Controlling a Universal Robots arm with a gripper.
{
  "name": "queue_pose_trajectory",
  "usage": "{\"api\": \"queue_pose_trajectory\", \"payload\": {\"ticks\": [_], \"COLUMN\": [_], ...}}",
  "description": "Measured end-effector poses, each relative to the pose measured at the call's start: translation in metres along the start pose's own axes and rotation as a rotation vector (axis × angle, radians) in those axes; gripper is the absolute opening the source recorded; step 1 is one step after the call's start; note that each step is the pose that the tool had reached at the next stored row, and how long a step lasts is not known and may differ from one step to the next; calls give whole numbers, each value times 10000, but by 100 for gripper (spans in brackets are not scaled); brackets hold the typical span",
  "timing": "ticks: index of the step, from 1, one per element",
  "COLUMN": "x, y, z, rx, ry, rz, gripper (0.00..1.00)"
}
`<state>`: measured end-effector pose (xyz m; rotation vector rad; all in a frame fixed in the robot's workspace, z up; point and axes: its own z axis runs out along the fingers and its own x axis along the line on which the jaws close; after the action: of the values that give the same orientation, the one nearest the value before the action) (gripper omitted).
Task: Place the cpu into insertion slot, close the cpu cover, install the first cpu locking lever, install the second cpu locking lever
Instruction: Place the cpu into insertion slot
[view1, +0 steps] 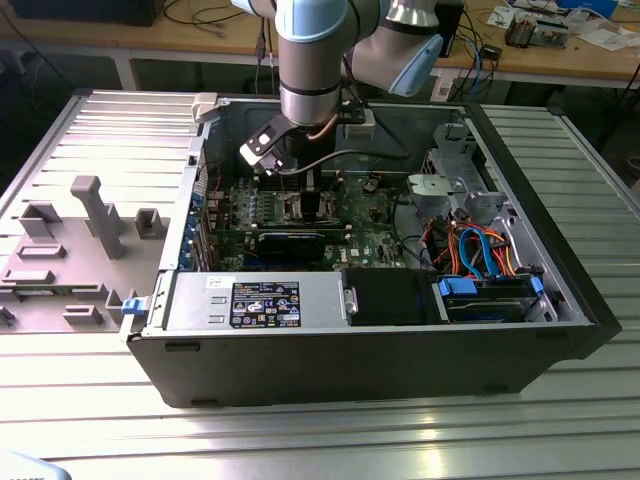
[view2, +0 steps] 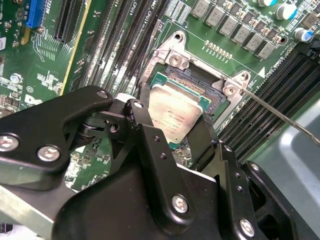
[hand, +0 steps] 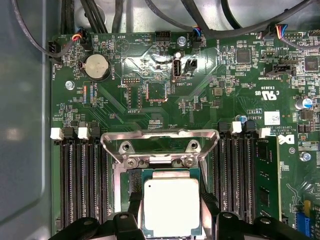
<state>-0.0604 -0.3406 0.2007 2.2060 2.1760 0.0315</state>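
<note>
The cpu (hand: 171, 205), a square chip with a dull silver top, sits between the two black fingers (view2: 145, 131) of my gripper (view2: 175, 137), which is shut on its edges. It hangs level just over the insertion slot (view2: 206, 84), whose dark contact field shows past the chip's far edge. The cpu cover (hand: 160, 141), a silver frame plate, stands tilted up and open at the slot's hinge side. A thin wire locking lever (view2: 280, 116) sticks out free beside the slot. In the exterior view my gripper (view1: 291, 188) reaches down into the open computer case over the green board (view1: 372, 240).
Long black memory slots (hand: 80, 180) flank the socket on both sides. Black cables (hand: 100, 15) run along the board's far edge, and orange and blue cables (view1: 480, 250) lie toward the exterior view's right. The case walls (view1: 350, 345) enclose the board. A grey parts tray (view1: 70, 240) lies outside.
</note>
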Motion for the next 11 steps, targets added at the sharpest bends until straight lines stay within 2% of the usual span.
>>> {"api": "queue_pose_trajectory", "payload": {"ticks": [7, 11], "x": [17, 47], "y": [-8, -25], "z": [12, 7], "rx": [-1, -5], "ry": [0, -26], "rz": [-1, -24], "gripper": [55, 55]}}
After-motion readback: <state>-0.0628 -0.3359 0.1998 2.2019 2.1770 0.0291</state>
